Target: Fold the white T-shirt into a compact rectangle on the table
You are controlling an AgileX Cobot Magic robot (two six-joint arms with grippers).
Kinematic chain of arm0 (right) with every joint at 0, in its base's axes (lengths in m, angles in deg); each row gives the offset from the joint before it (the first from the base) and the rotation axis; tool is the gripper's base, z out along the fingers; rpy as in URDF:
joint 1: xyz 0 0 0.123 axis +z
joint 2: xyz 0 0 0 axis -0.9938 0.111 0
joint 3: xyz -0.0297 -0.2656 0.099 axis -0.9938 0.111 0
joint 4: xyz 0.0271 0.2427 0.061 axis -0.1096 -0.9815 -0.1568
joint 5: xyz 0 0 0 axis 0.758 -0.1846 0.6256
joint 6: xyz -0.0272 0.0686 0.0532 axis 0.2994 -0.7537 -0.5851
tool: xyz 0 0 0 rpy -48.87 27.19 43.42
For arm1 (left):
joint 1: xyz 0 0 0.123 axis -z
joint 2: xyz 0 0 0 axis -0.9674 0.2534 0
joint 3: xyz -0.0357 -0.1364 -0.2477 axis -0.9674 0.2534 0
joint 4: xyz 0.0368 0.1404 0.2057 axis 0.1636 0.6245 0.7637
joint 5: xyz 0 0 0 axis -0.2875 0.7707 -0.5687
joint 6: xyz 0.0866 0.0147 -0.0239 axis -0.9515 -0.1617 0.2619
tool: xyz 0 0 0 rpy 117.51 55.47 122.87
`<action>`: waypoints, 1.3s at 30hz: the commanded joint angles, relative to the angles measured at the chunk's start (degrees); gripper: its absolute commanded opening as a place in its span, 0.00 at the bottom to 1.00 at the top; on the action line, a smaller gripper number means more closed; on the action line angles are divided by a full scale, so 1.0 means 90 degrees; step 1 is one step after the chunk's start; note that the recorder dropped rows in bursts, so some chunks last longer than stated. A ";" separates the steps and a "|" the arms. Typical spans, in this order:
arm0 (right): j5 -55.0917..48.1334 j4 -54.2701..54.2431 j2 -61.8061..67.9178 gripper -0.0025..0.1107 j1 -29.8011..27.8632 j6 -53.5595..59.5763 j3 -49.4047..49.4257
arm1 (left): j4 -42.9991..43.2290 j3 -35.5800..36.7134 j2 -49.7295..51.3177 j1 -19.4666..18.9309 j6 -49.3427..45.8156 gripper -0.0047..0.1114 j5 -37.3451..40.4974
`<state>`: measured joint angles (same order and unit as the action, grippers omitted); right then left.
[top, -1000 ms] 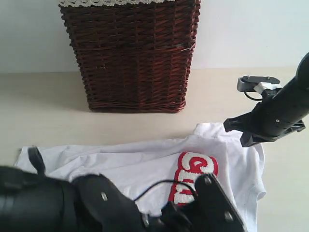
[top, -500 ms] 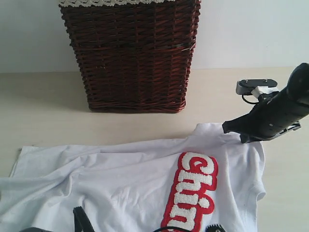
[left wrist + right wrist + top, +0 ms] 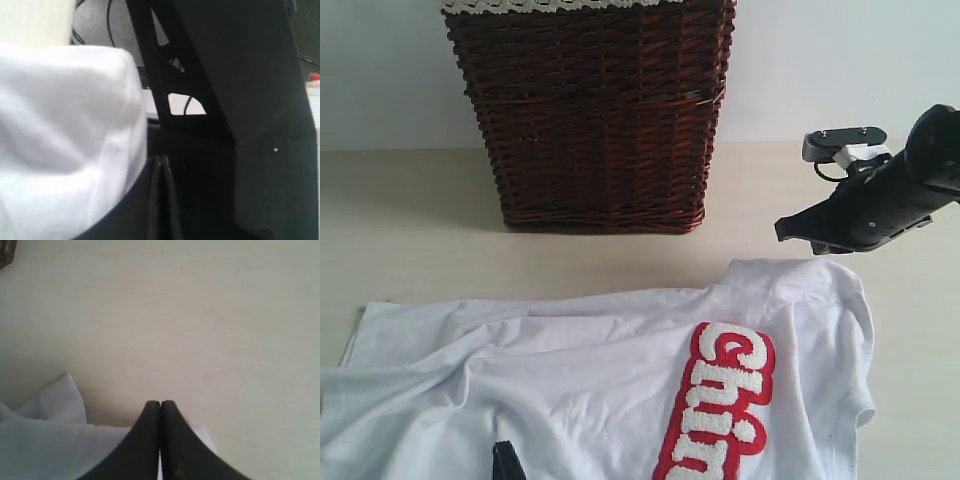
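Across the pale beige matte tabletop point(image 3: 410, 230) the white cotton T-shirt with red-outlined lettering point(image 3: 570, 380) lies flat and wrinkled, with no fold made. The right claw point(image 3: 160, 404), pressed together and empty, hovers just past its edge. The left claw point(image 3: 160, 167), also pressed together, is just beside the cloth. Every fold remains to be done.

We viewed the table point(image 3: 410, 200) from the front, slightly above, facing the basket point(image 3: 590, 110). Our right wrist camera looked down past the right gripper point(image 3: 160, 406) at table and shirt point(image 3: 40, 445). The left one sat close against shirt beside the left gripper point(image 3: 160, 167). All three shared the shirt.
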<state>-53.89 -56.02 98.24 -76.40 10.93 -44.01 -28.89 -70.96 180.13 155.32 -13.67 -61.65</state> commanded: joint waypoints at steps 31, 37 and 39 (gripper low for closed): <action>-0.1247 0.0930 0.0759 0.02 -0.0115 -0.0684 -0.1508 | 0.0622 -0.0546 0.0523 0.0839 0.0901 0.04 -0.0427; -0.2790 0.0780 -0.0578 0.32 -0.0322 -0.0684 -0.1103 | 0.0987 0.0515 -0.1724 0.0762 0.0933 0.04 -0.2110; -0.3203 0.0938 -0.0871 0.35 -0.0335 -0.0651 -0.0704 | 0.0913 0.0901 -0.2284 0.0584 0.1044 0.04 -0.2682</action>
<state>-77.06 -48.80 93.75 -78.82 4.75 -54.12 -20.14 -67.45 166.52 162.29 -5.73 -78.26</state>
